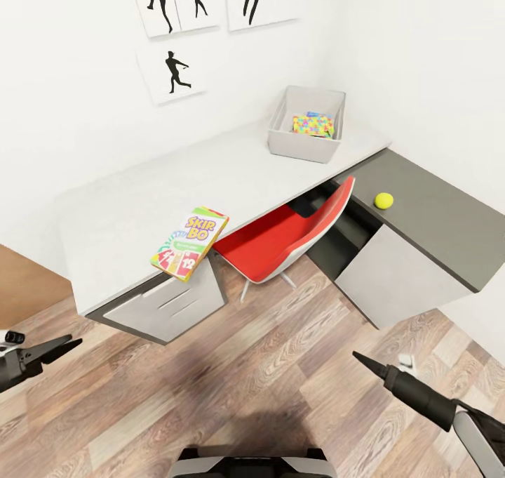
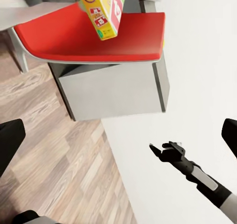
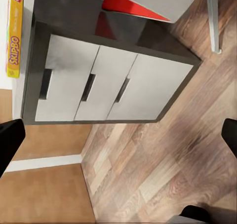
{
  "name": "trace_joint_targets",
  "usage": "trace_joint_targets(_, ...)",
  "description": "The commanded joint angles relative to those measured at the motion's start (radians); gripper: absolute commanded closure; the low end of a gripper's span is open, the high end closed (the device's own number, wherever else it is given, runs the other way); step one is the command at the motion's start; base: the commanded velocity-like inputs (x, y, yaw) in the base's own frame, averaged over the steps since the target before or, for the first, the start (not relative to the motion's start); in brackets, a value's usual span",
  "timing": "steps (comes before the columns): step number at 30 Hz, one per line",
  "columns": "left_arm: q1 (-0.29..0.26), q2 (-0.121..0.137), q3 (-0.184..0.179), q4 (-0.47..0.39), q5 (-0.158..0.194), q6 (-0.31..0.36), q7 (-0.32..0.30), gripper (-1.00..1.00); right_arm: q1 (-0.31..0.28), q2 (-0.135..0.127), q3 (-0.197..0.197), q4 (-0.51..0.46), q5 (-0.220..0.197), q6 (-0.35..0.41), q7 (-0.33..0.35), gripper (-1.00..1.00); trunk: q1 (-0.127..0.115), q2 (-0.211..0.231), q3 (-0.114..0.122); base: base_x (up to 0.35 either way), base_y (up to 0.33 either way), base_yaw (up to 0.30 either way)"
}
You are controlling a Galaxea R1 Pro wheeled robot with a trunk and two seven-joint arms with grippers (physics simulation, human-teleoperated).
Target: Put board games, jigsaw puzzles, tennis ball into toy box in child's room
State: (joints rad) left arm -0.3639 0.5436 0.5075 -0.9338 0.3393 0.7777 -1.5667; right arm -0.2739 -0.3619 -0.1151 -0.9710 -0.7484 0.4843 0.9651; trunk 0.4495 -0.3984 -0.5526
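Note:
The light grey toy box [image 1: 302, 147] stands at the far right end of the white table [image 1: 133, 201]. A jigsaw puzzle [image 1: 313, 124] of bright pieces lies inside it. A Skip-Bo board game [image 1: 190, 243] lies at the table's front edge above the drawer unit; it is also in the left wrist view [image 2: 101, 9] and, edge-on, in the right wrist view [image 3: 14, 32]. The tennis ball [image 1: 384, 199] rests on the lower dark grey cabinet [image 1: 435, 218]. My left gripper [image 1: 64, 344] [image 2: 118, 135] and right gripper [image 1: 363, 360] [image 3: 118, 135] hang open and empty above the floor, well short of the table.
A red chair [image 1: 291, 238] is tucked under the table between the three-drawer unit [image 1: 165, 308] [image 3: 98, 83] and the dark cabinet. Wood floor [image 1: 280, 366] lies between me and the table. White walls with silhouette posters [image 1: 172, 71] stand behind it.

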Motion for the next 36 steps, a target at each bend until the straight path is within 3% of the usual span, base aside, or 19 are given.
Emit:
trace_joint_targets(1,0.0,0.001,0.005,0.01,-0.001,0.007,-0.004,-1.0,0.0,0.004,-0.001,0.0,0.007,0.007,0.005,-1.0,0.001,-0.002,-0.001,0.0,0.0,0.0)
trace_joint_targets(11,0.0,0.007,0.016,0.027,0.003,0.009,-0.004,-1.0,0.001,0.012,-0.001,0.002,0.033,0.004,0.021,-1.0,0.001,-0.002,-0.001,0.0,0.0,0.0)
trace_joint_targets(36,0.002,-0.005,0.019,0.071,0.004,-0.011,-0.004,-1.0,0.001,0.012,-0.005,0.004,0.037,0.004,0.027,-1.0,0.001,-0.002,0.016,0.0,0.0,0.0)
